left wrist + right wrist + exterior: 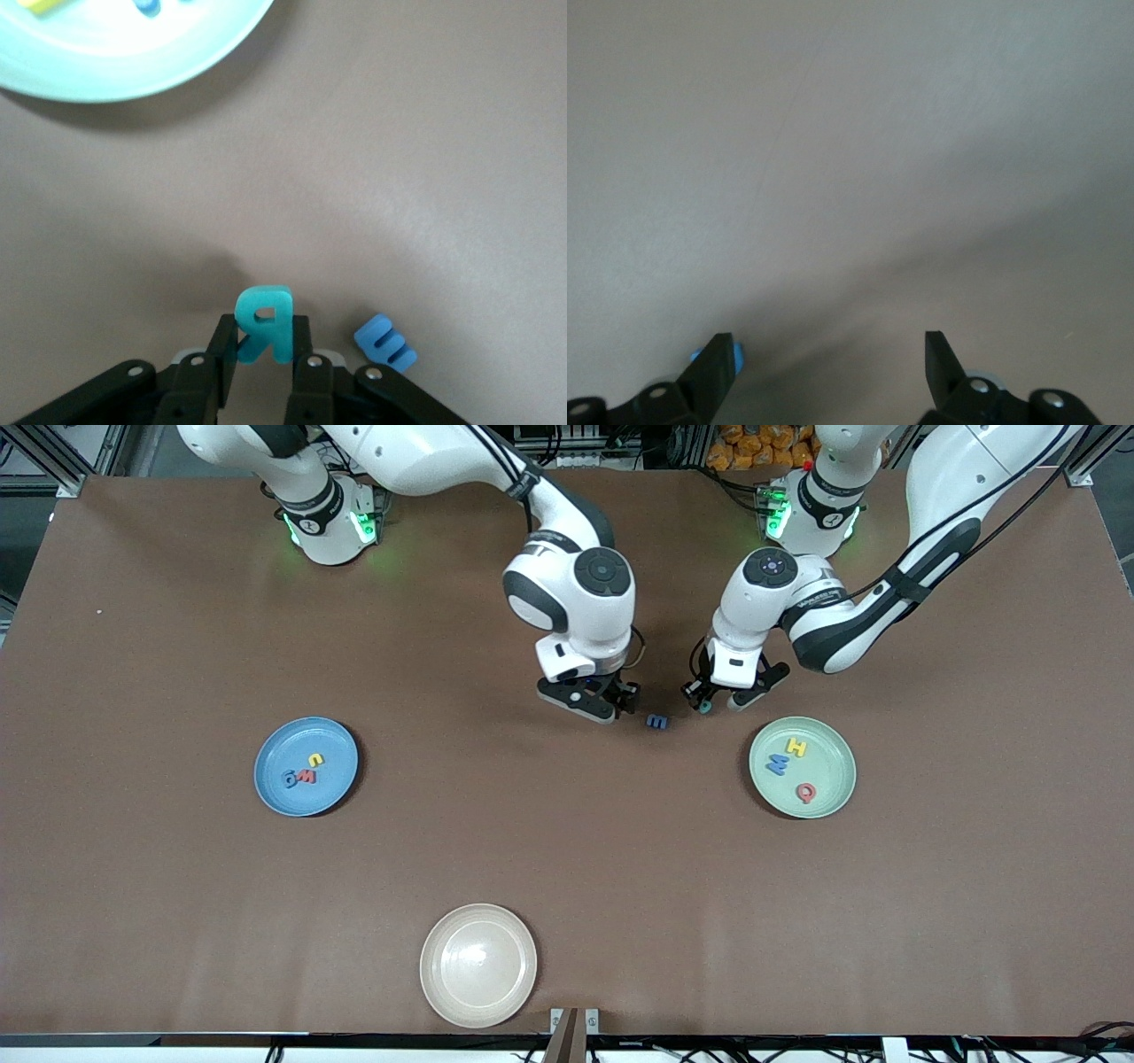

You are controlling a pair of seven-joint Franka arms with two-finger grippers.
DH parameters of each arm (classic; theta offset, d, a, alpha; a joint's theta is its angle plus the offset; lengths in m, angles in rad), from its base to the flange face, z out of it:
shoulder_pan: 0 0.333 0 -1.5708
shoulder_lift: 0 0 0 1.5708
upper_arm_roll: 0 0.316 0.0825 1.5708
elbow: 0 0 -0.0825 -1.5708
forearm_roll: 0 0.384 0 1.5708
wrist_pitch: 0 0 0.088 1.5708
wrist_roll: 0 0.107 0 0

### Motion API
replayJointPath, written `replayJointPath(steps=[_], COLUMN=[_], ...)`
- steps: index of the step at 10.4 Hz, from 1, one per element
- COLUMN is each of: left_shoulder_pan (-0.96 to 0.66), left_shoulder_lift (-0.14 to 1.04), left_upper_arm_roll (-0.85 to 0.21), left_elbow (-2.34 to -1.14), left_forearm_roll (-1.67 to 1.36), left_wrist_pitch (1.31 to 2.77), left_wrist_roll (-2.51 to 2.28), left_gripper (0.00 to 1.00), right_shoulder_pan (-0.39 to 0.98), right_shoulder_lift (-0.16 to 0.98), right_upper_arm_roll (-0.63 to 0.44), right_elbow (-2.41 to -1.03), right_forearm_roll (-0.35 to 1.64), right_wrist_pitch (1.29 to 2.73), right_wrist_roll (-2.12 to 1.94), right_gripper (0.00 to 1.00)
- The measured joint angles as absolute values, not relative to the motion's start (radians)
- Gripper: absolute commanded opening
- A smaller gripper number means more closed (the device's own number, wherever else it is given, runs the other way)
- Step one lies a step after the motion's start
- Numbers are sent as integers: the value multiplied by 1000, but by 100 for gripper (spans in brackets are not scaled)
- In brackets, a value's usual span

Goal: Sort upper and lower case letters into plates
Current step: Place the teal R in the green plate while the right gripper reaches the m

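Cream plate (478, 965) sits unused at bottom centre. Teal R (264, 322) is pinched by left gripper (722, 701) jaws; right gripper (595, 701) jaws are spread near blue m (656, 722) (arms close, collision poss.).

The table (177, 921) is plain brown. One plate (275, 793) is matte blue, another (837, 793) pale mint green, the third plate (478, 965) glossy cream. A teal letter (264, 320) and a blue letter (656, 722) are visible.

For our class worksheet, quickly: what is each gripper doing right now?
Left gripper: shut on the teal letter R, over the table beside the green plate.
Right gripper: open, holding nothing, beside the blue letter m.
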State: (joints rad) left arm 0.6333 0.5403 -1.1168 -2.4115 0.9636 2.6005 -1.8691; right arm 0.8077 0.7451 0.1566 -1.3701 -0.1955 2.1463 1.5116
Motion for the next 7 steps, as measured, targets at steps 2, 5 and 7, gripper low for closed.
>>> replayJointPath(steps=[2, 5, 7], left_shoulder_pan=[704, 901, 998], left_shoulder_lift=[539, 537, 537], left_upper_arm_roll=[-1178, -1258, -1252], left_elbow=[-2376, -2345, -2334], left_forearm_roll=[848, 773, 771], left_wrist_pitch=[2521, 2428, 2419], left_wrist_roll=[-1721, -1442, -1270], left_gripper=[0, 0, 0], right_shoulder_pan=[847, 889, 903], right_shoulder_lift=[803, 903, 953], right_upper_arm_roll=[155, 151, 151], right_elbow=[-1297, -1170, -1122], right_forearm_roll=[-212, -268, -315], right_wrist_pitch=[2146, 2146, 2170], right_wrist_roll=[1584, 1634, 1625], right_gripper=[91, 90, 83])
